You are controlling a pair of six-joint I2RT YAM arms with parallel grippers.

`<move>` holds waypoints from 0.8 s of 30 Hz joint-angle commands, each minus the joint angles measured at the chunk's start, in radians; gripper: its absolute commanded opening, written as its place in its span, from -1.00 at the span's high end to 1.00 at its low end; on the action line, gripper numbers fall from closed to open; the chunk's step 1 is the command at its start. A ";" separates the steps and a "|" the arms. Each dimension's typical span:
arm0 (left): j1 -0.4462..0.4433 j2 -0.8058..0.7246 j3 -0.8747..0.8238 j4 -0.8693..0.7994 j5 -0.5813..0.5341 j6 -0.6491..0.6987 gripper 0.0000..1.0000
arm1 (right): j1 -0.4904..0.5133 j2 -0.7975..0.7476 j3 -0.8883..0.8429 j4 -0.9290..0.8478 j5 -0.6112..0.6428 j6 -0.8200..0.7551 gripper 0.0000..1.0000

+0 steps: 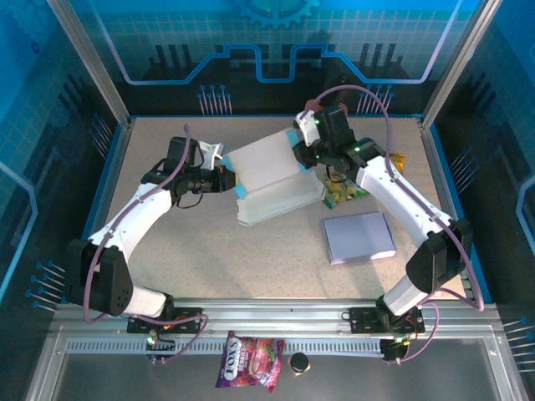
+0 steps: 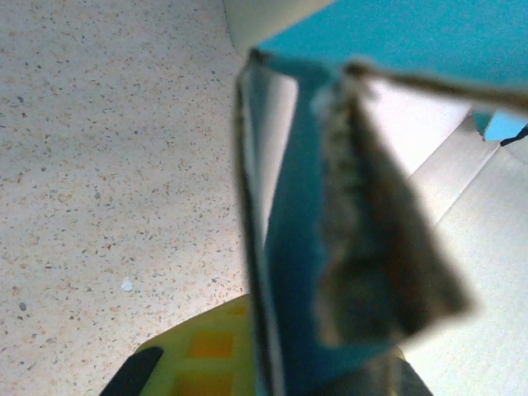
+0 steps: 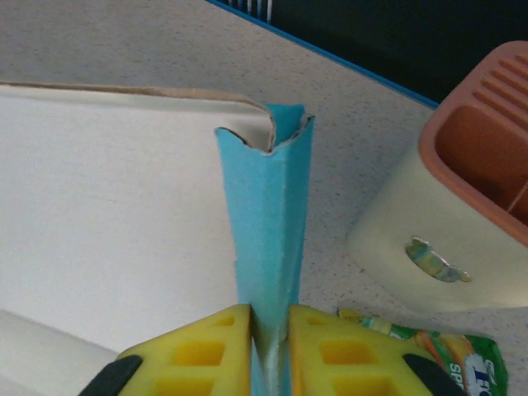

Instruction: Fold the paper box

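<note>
Tightly, right end effector pinches paper box.

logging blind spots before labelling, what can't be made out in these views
Left wrist: a blurred flap near the lens hides the left gripper's second finger, so its grip on the paper box is unclear.
Right wrist: the cream container is cut off by the right edge, the snack packet by the bottom edge.
Top external: the right gripper covers the box's far corner.

two boxes, one cream container
</note>
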 commanded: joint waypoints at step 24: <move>-0.056 0.013 0.057 -0.010 -0.050 -0.031 1.00 | 0.182 0.303 0.425 -0.519 0.709 0.270 1.00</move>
